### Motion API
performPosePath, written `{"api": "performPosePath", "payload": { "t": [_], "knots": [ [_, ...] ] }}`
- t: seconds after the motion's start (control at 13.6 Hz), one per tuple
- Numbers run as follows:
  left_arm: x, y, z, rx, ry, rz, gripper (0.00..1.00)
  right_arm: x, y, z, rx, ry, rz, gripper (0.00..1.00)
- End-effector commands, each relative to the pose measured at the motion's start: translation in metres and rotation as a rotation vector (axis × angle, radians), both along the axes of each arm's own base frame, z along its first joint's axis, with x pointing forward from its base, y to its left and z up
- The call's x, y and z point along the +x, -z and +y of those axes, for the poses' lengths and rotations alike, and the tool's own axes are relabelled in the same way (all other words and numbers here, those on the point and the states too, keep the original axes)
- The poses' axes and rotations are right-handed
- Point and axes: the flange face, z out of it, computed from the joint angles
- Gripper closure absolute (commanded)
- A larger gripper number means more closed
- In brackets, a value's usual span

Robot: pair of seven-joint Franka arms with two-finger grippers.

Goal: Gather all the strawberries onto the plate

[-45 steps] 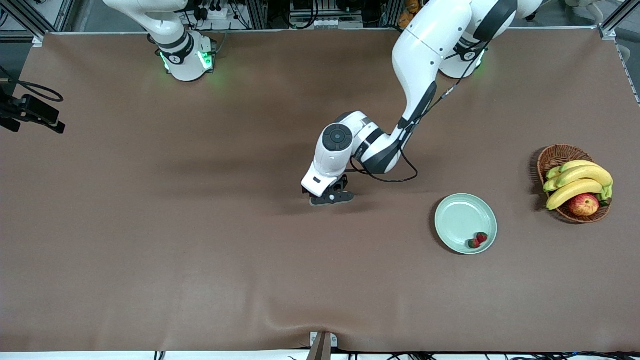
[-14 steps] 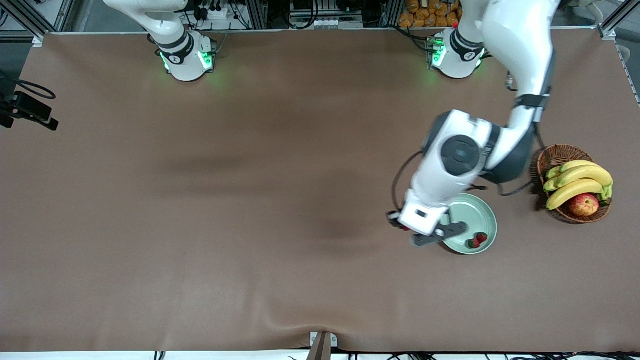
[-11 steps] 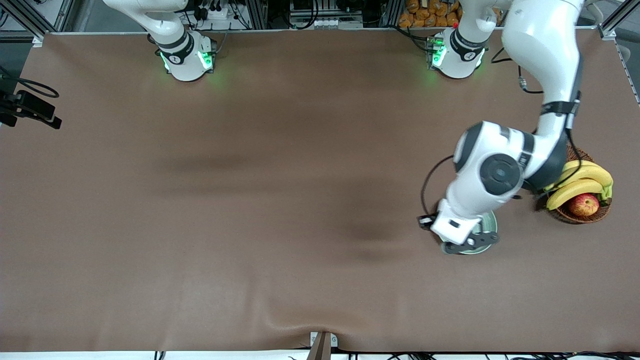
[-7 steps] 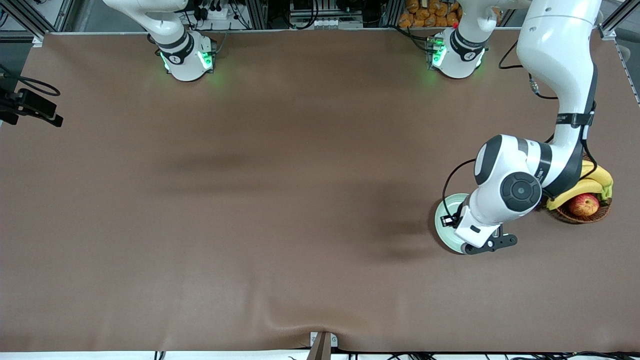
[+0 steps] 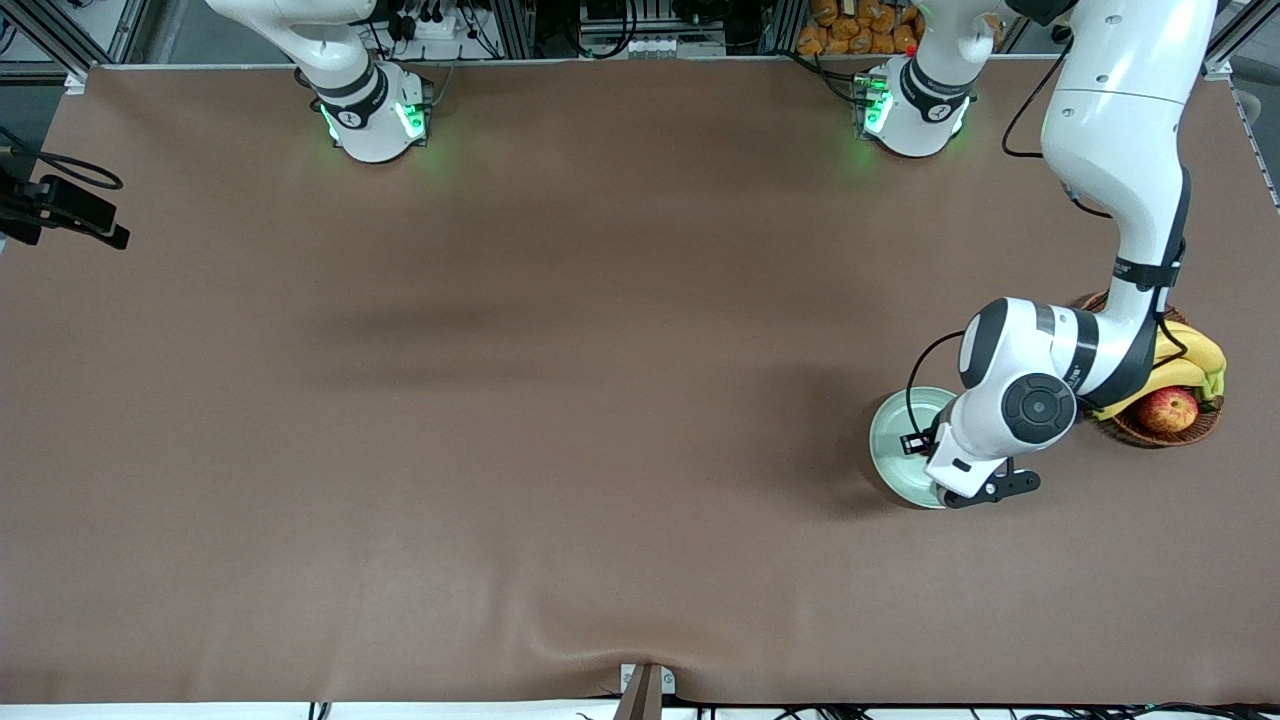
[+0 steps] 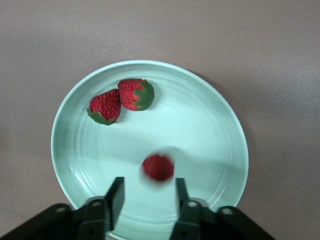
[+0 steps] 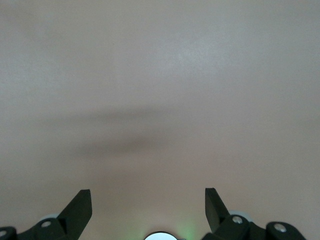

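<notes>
Three strawberries show in the left wrist view, all over the pale green plate (image 6: 220, 125): two strawberries (image 6: 121, 100) lie touching each other on the plate in the upper left part of that frame, green caps visible, and a third strawberry (image 6: 158, 167) appears in the lower middle, blurred, just above the gap between the fingers (image 6: 116, 197) of the left gripper (image 6: 147, 207). Those fingers stand apart with the berry clear of both, so the gripper has let go; whether that berry already rests on the plate or is in the air above it I cannot tell from the blur. In the front view the plate (image 5: 898, 440) sits in the lower right part of the frame, toward the left arm's end of the table, with the left gripper (image 5: 985, 490) over the plate's edge and the arm's wrist covering much of it, so the berries are hidden there. Just beside the plate, closer to the table's end, a wicker basket (image 5: 1185, 432) holds bananas (image 5: 1190, 350) and an apple (image 5: 1170, 409), partly covered by the arm. The brown table (image 5: 500, 400) fills the rest of the frame. The right arm waits; its right gripper (image 7: 148, 210) hangs over bare table in its own wrist view, fingers spread wide with nothing between them.
</notes>
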Motion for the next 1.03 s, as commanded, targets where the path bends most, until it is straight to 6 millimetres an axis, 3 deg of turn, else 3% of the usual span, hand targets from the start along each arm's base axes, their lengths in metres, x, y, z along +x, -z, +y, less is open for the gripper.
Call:
{"api": "performPosePath", "payload": {
  "t": [0.0,0.44,0.59,0.96],
  "knots": [
    [0.004,-0.057,0.008,0.008,0.045,-0.075,0.00,0.000,-0.003,0.001,0.007,0.012,0.006,0.00],
    [-0.005,-0.193,0.026,0.021,0.024,-0.154,0.00,0.000,-0.003,0.000,0.007,0.012,0.003,0.00],
    [-0.013,-0.230,0.031,-0.010,-0.004,-0.151,0.00,0.000,-0.003,0.000,0.007,0.012,0.002,0.00],
    [-0.038,-0.300,0.080,-0.115,0.016,-0.153,0.00,0.000,-0.003,-0.001,0.006,0.013,0.000,0.00]
  ]
}}
